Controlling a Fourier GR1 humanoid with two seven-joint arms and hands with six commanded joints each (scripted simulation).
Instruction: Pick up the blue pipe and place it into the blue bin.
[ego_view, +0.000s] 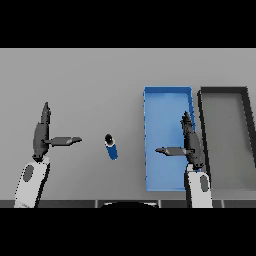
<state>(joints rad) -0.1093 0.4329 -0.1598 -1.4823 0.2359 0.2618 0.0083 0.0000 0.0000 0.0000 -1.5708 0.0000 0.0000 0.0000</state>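
Short blue cylindrical pipe (111, 147) stands on the grey table (90, 85), between the left hand (41, 136) and the shallow blue rectangular bin (167, 100), apart from both. Left hand: fingers straight, thumb out, holding nothing. Right hand (190, 142) likewise, over the bin's right edge, beside a dark grey tray (225, 91).

I can't read any text, label, brand, number or sign from here. The pipe (111, 147), the blue bin (167, 93) at 3 o'clock of it and the dark bin (223, 91) further out the same way all show plain surfaces, and so does the table (90, 80).
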